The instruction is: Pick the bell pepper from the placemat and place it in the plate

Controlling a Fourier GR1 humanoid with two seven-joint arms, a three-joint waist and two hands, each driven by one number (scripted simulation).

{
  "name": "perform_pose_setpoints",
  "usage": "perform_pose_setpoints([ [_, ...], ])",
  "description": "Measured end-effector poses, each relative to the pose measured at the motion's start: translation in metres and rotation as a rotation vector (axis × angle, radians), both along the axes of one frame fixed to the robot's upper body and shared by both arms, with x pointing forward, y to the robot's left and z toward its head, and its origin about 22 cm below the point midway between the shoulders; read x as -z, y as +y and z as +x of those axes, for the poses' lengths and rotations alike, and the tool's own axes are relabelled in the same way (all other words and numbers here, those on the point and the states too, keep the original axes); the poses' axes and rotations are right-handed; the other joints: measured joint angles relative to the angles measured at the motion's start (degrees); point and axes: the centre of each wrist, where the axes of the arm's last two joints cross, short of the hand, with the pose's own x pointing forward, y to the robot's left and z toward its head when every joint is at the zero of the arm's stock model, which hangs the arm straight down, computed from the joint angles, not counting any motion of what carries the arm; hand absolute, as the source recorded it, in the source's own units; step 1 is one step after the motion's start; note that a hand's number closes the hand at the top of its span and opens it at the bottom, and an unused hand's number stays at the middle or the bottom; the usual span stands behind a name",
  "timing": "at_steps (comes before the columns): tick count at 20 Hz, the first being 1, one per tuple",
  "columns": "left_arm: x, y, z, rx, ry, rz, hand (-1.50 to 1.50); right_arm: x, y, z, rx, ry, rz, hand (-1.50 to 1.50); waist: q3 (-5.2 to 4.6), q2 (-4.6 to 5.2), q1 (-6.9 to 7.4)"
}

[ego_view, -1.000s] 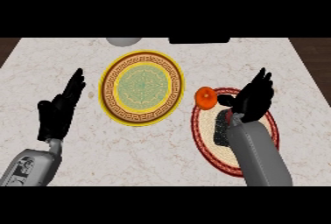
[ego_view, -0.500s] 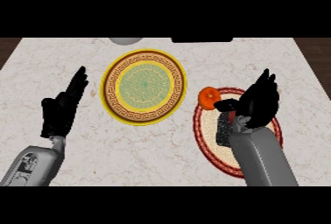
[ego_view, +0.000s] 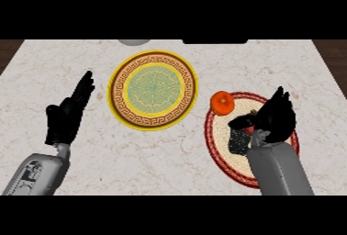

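Note:
An orange bell pepper (ego_view: 222, 102) sits at the upper left edge of the round red-rimmed placemat (ego_view: 218, 144) on the right. My right hand (ego_view: 272, 118) hovers over the placemat just right of and below the pepper, fingers straight and thumb pointing toward it, not touching it. The yellow plate (ego_view: 154, 90) with a brown patterned rim and green centre lies left of the placemat and holds nothing. My left hand (ego_view: 68, 114) rests open at the left, fingers up.
A grey round object (ego_view: 134, 41) and a dark object (ego_view: 215, 41) sit at the counter's far edge. The marble counter ends at dark strips on the left and right.
My right hand has drifted down and slightly right, away from the pepper. The pepper, plate and left hand stay where they were.

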Motion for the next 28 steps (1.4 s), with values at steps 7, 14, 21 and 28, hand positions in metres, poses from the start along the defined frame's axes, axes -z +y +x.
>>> perform_pose_setpoints([
  [7, -0.006, 0.0, 0.002, 0.001, 0.001, 0.004, 0.0, 0.009, -0.013, -0.001, 0.008, 0.065, 0.031, -1.5, 0.04, 0.08, 0.33],
  [14, -0.007, 0.001, 0.007, -0.002, -0.003, 0.0, 0.0, 0.033, -0.024, -0.008, 0.025, 0.13, 0.051, -1.5, 0.05, 0.14, 0.27],
  [21, 0.0, 0.003, 0.005, 0.002, -0.008, -0.002, 0.0, 0.045, -0.029, -0.011, 0.034, 0.12, -0.014, 1.5, 0.04, 0.12, 0.34],
  [28, -0.004, -0.003, 0.007, 0.003, -0.006, 0.001, 0.0, 0.047, -0.029, -0.002, 0.044, 0.095, -0.076, 1.5, 0.03, 0.11, 0.4],
])
